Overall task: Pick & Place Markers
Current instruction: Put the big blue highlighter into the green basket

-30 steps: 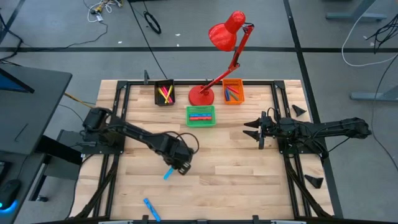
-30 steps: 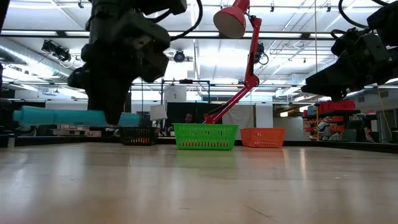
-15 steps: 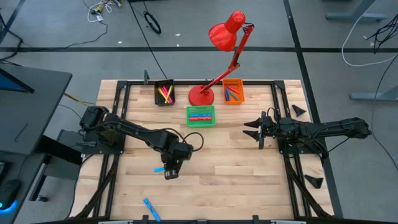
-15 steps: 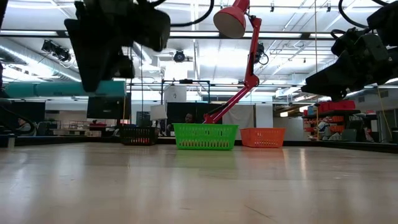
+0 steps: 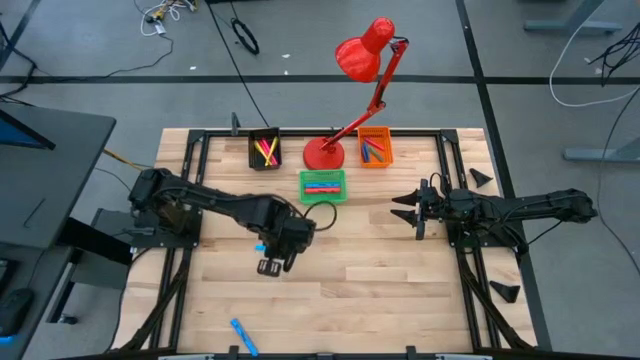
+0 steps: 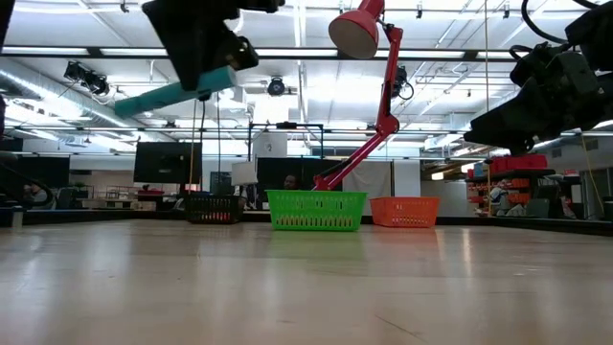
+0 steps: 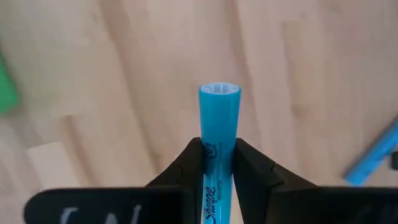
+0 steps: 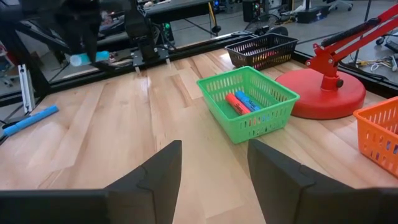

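Loose blue marker (image 5: 243, 336) lies flat on the table (image 5: 380, 290) at the near edge, left of centre, well apart from everything else.

Left gripper (image 5: 270, 266) is mid-table, left of centre, lifted clear of the wood. Its fingers (image 7: 252, 171) are clamped on a light-blue marker (image 7: 219, 134); in the low view the marker (image 6: 175, 93) sits tilted, high above the tabletop. The wrist view shows the capped end sticking out past the fingertips.

Right gripper (image 5: 403, 213) hovers at the right of the table, pointing left, jaws spread apart with nothing between them; the fingers (image 8: 155, 174) are wide in its wrist view.

Further back, centre: green bin (image 5: 322, 187) with red and blue markers inside (image 8: 245, 106).

Far row: black bin (image 5: 264, 150) on the left with pink and yellow markers, red lamp (image 5: 362, 85) base in the middle just behind the green bin, orange bin (image 5: 375, 147) on the right with blue and other markers.
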Controlling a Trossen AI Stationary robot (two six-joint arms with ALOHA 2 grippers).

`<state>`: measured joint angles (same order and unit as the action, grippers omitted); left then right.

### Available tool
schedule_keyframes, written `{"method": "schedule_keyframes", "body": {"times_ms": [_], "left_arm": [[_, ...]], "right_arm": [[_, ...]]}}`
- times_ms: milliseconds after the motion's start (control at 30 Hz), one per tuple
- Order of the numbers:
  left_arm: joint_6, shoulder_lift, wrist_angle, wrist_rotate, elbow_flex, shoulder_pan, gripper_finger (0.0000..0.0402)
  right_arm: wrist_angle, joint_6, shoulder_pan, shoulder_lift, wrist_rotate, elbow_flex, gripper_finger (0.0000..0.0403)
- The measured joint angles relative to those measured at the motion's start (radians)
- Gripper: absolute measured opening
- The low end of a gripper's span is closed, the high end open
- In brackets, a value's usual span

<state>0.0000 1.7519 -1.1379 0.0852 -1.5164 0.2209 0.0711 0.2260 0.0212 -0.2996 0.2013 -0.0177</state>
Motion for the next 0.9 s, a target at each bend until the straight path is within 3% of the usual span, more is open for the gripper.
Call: {"method": "schedule_keyframes", "body": {"times_ms": [367, 900], "left_arm": [[0.114, 0.073, -0.125, -0.027, -0.168, -0.158, 0.0064], [0.329, 0.347, -0.242, -0.086, -0.548, -0.365, 0.0064]], "right_arm": [[0.000, 0.000, 0.000, 0.000, 0.000, 0.000, 0.0185], [0.001, 0.000, 0.000, 0.000, 0.000, 0.000, 0.0185]]}}
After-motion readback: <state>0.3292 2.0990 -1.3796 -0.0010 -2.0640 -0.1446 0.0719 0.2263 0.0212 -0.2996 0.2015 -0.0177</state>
